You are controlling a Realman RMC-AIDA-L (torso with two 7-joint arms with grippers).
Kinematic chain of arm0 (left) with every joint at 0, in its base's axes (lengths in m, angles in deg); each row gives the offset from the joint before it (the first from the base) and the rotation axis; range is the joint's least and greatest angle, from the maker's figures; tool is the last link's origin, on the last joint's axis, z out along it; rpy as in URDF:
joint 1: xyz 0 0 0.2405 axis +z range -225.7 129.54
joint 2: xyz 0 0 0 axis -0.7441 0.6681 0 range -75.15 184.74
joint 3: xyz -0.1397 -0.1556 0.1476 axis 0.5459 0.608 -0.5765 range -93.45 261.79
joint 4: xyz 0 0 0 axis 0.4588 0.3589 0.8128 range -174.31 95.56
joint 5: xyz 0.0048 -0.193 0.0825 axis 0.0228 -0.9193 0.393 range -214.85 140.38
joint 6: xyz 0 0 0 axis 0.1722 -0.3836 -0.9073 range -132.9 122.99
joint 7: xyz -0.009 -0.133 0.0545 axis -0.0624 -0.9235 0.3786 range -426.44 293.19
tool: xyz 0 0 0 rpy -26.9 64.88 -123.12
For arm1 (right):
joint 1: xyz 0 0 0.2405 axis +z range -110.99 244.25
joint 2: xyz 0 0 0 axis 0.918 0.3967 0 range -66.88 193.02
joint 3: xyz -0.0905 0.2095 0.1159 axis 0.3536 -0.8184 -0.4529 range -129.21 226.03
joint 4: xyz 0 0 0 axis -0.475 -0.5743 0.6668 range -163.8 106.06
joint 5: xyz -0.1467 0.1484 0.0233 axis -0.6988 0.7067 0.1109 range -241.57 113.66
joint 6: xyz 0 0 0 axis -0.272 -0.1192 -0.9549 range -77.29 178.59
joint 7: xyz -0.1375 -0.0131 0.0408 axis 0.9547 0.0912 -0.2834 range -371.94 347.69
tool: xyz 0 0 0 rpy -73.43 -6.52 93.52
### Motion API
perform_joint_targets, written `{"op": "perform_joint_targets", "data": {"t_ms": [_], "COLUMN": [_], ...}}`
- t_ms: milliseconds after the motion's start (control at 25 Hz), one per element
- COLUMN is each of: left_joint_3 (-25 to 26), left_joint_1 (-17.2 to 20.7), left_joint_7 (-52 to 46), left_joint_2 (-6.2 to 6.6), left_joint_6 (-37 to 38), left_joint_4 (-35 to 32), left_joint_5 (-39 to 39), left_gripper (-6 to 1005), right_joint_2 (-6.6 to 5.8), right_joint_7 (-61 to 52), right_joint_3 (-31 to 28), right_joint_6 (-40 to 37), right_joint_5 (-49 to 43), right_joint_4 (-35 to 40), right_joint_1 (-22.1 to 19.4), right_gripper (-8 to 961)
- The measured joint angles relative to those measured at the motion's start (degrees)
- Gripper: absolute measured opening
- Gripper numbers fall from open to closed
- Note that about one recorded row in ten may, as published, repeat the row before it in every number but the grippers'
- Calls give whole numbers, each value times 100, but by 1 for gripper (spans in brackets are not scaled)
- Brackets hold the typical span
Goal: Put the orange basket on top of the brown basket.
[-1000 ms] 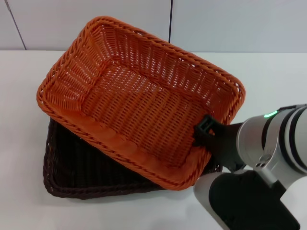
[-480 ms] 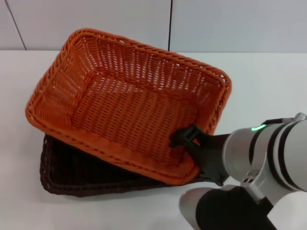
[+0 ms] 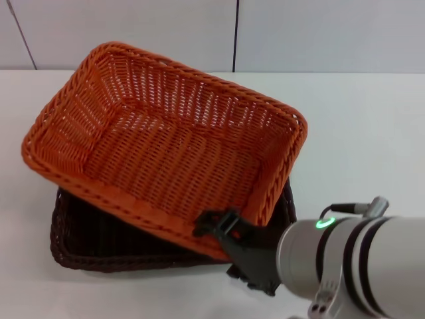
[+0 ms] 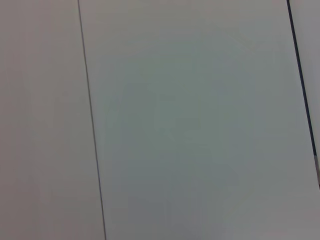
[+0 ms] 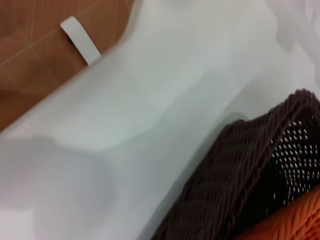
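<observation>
1. Head view: two baskets are on the white table (image 3: 372, 126), one orange and one brown, and one arm shows, the right one. The orange basket (image 3: 166, 153) is bright orange wickerwork, rectangular, with sloping openwork sides and a braided rim, and it is empty. It sits above the brown basket (image 3: 99, 232), overlapping most of it, tilted, with its far-left end riding higher. Its long axis runs from the far left to the near right, skewed against the brown basket's, whose long side lies roughly across the view. The brown basket shows only as a dark strip of weave and rim along the near and left sides and at the right corner. The right pincer (image 3: 216, 226) is at the orange basket's near rim, its black fingers open at the braided edge, so it no longer has hold of that basket.

2. Left wrist view: only a plain pale panelled wall (image 4: 190, 125) with thin dark seams; no basket shows, nor the left pincer.

3. Right wrist view: one corner of the brown basket (image 5: 240, 185), dark braided rim and openwork side, resting on the table (image 5: 150, 100). A sliver of the orange basket (image 5: 295, 220) shows against the brown weave. A brown floor (image 5: 30, 40) lies beyond the table's edge.
</observation>
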Motion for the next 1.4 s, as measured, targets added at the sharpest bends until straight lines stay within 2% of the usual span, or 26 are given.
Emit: {"op": "perform_joint_targets", "data": {"t_ms": [200,360,400,520,720,1000,1080,1240,1400], "left_joint_3": [-6,-13,-13,-91,-144,-166,-167,-167,-167], "left_joint_1": [-21,-19,-19,1,10,1,-9,-4,61], "left_joint_7": [0,0,0,0,-1,0,-1,-3,-39], "left_joint_2": [0,0,0,0,0,-10,-19,-18,-18], "left_joint_6": [-3,-3,-3,-2,-1,11,11,23,128], "left_joint_4": [-70,-91,-91,-100,-111,-102,-111,-99,-21], "left_joint_5": [-2,-2,-2,-2,-2,-2,-4,-37,-40], "left_gripper": [728,728,728,728,728,728,728,728,728], "right_joint_2": [7,8,8,13,36,20,18,48,69], "right_joint_7": [43,97,160,356,958,1041,881,258,-735], "right_joint_3": [163,66,7,27,373,554,621,761,542], "right_joint_6": [218,697,1072,1456,2085,2584,3127,5102,7935], "right_joint_5": [-5,-11,-11,-7,2,32,87,625,1745], "right_joint_4": [29,26,11,-17,-50,-163,-345,-1185,-2432], "right_joint_1": [-129,-236,-346,-553,-1142,-1369,-1371,-1196,-847], "right_gripper": [724,724,724,723,724,724,724,724,723]}}
